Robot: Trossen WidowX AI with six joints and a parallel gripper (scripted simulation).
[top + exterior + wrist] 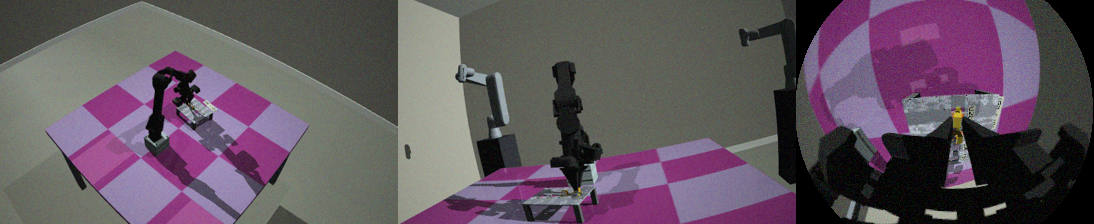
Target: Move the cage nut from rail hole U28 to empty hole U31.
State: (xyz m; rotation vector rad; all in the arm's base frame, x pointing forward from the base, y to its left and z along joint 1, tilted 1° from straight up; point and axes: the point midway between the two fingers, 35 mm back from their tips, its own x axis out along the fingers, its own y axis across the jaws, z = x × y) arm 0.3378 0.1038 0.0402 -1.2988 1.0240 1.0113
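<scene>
Yellow at the centre of the wrist frame: one nut (189, 104) (579, 191) (957, 118), pinched in the black gripper (188, 102) (578, 191) (957, 119), low over the grey plate (183, 112) (539, 201) (921, 118). Hole number and wings too small to tell. Just beside, lower in the same frame, another nut (192, 108) (564, 192) (959, 137). Beneath the plate's legs, a pink-and-lilac bench (128, 185) (705, 195) (961, 50).

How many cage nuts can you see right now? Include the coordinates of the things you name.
2. One yellow metallic-looking cage nut (579, 191) (957, 119) is between the black gripper's (578, 189) (957, 120) fingertips; the other yellow nut (564, 192) (959, 137) sits beside it on the grey rail plate (196, 119) (551, 201) (931, 117). The fingers may hide more.
</scene>
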